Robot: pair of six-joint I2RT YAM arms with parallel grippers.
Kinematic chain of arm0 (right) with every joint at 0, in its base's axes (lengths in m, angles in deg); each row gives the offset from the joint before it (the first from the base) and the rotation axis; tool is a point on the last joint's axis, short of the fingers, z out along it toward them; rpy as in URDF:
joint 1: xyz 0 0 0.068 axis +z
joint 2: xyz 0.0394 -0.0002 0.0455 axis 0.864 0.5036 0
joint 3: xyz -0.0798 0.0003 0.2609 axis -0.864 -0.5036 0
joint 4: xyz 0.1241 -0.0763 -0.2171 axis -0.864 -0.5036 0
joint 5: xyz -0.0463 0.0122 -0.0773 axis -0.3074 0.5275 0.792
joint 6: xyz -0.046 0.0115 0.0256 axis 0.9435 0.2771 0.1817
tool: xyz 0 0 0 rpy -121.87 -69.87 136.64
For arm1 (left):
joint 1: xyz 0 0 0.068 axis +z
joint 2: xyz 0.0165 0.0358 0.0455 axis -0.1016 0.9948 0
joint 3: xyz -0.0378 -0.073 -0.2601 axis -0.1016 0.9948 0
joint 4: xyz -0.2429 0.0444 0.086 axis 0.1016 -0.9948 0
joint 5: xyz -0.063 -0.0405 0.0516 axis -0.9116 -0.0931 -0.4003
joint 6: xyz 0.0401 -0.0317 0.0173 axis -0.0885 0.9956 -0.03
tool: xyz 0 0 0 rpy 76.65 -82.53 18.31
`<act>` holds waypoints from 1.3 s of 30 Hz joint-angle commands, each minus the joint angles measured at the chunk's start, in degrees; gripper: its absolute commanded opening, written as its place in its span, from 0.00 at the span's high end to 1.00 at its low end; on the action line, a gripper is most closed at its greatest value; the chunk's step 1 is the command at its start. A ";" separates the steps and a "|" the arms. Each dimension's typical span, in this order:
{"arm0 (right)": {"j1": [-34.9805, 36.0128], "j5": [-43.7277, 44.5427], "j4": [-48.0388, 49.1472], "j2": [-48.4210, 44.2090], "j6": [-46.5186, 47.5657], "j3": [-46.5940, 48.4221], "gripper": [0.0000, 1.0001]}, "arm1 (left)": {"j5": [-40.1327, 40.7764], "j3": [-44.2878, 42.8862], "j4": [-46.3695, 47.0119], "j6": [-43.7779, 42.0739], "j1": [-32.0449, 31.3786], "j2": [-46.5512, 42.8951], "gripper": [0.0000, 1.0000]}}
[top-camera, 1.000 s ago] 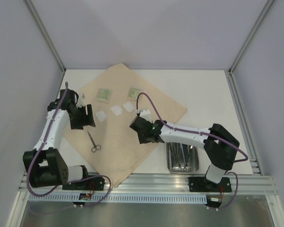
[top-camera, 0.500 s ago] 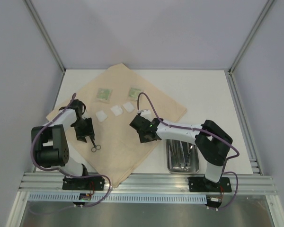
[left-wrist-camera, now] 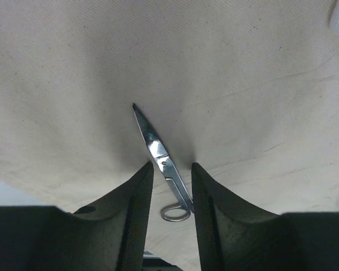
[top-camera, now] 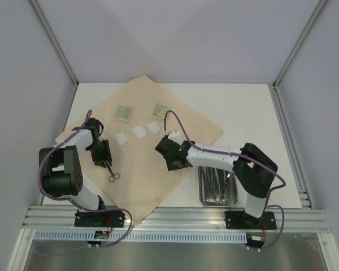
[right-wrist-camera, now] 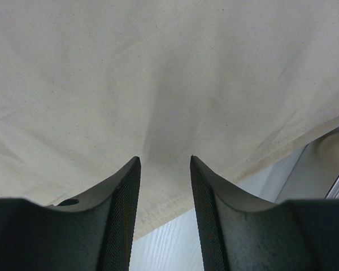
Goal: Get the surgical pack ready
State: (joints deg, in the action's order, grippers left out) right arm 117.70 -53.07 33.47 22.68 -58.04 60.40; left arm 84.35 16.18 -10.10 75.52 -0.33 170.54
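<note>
While left tool [left-wrist-camera: 172,167] straddles scissors [left-wrist-camera: 157,151] ungripped, right tool [right-wrist-camera: 165,160] gapes empty over cloth [right-wrist-camera: 158,68].

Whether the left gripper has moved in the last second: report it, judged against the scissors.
Yes. The left gripper has come toward the near edge, from beside the white pad to the scissors, which have not shifted.

1. Cloth sheet [left-wrist-camera: 226,68]: tan woven fabric, matt, fine diagonal weave.
2. Scissors [left-wrist-camera: 158,152]: bright polished metal, mirror-glossy.
3. Tray [top-camera: 236,195]: shiny steel, reflective.
4. Right gripper fingers [right-wrist-camera: 121,226]: black, matt, finely grained.
</note>
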 commanded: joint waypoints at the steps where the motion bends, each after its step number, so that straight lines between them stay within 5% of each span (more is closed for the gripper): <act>1: -0.28 0.69 0.68 0.12 -0.13 1.10 0.57 | 1.05 0.54 2.37 0.21 -0.57 2.03 0.57; 9: -0.36 1.04 0.77 0.03 0.04 0.57 0.57 | 1.40 -0.87 1.50 -0.32 -0.75 6.95 1.00; 28: 2.62 -7.19 8.39 -5.41 6.99 4.35 0.58 | -4.57 -6.76 -3.95 -2.95 -0.75 -6.05 1.00; 32: 2.54 -20.79 23.15 -6.21 9.10 4.34 0.40 | -5.89 -8.51 -4.92 -3.40 -0.75 -10.09 1.00; 37: 2.62 -27.50 32.30 -1.73 9.98 10.50 0.27 | -6.34 -11.59 -5.53 -4.10 -0.66 -16.06 1.00; 39: 2.62 -30.67 37.73 0.46 9.80 12.07 0.10 | -6.51 -11.77 -5.97 -4.10 -0.75 -17.30 1.00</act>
State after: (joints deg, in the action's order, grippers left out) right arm 120.10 -75.75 57.74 20.56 -49.62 68.35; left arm 79.37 6.57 -15.11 72.26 -0.83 156.24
